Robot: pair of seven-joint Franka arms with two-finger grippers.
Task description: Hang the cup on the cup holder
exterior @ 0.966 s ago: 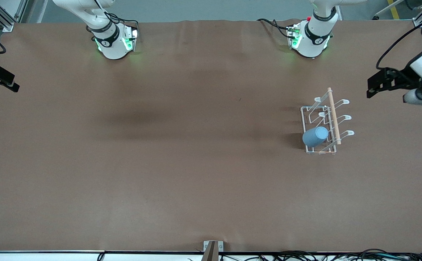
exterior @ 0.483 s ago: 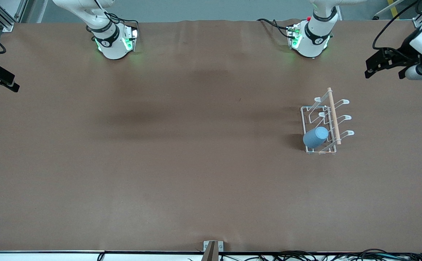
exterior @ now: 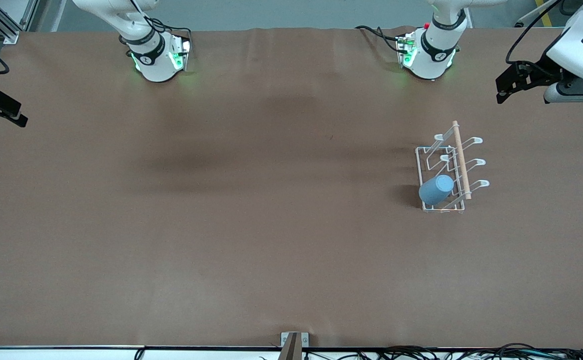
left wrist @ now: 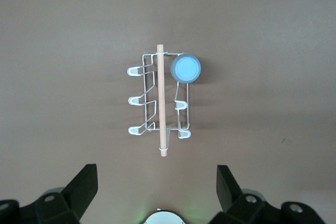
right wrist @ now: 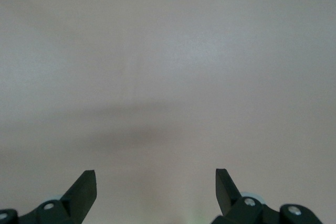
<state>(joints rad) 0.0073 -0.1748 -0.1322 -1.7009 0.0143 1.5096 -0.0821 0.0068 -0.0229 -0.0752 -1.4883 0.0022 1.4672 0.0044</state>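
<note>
The light blue cup [exterior: 436, 189] sits upside down over a prong of the white wire cup holder [exterior: 460, 161], at the holder's end nearer to the front camera. Nothing grips the cup. In the left wrist view the cup [left wrist: 185, 68] shows its flat base beside the cup holder's wooden dowel [left wrist: 161, 103]. My left gripper [exterior: 505, 86] hangs open and empty high over the table's left-arm end, apart from the holder; its jaws [left wrist: 157, 176] stand wide. My right gripper [exterior: 13, 114] waits open and empty over the right-arm end, with only bare table under its jaws [right wrist: 156, 178].
The brown table cover [exterior: 251, 210] stretches between the two arm bases [exterior: 158, 60] [exterior: 429, 55]. A small bracket [exterior: 294, 342] sits at the table's edge nearest the front camera, with cables along that edge.
My left gripper has drawn away from the cup holder toward the arm bases' side of the table, still open. The cup, the holder and the right gripper have not moved.
</note>
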